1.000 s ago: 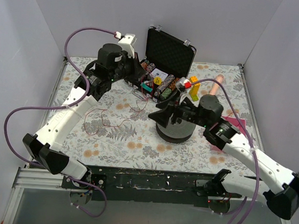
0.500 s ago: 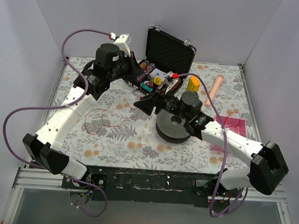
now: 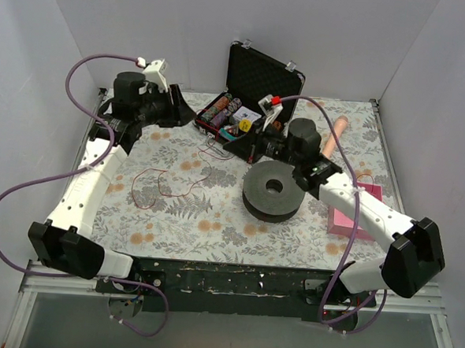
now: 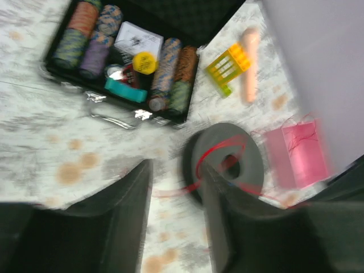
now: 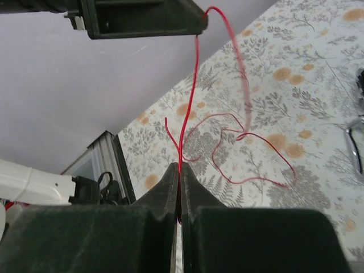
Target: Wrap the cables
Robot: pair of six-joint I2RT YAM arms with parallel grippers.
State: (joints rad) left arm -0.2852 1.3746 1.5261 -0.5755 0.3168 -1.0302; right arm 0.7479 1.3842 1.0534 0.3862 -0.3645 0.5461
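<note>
One red wire [image 5: 188, 108] rises straight from the right gripper [image 5: 179, 172], clenched on it, to the left gripper [image 4: 177, 169], jaws apart. Its slack loops on the table [image 3: 182, 218] beside one spool [image 3: 253, 197].

Top view is lit evenly — shadows faint. Left wrist view is smeared by motion blur; right wrist view is held sharp, one loop of red wire [image 5: 241, 68] excepted.

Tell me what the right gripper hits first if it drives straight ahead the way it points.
Most likely the stretch of the red wire between the grippers. The right gripper, shut on that wire, aims nearly level toward that stretch; the left gripper looks higher, though depth is unclear.
</note>
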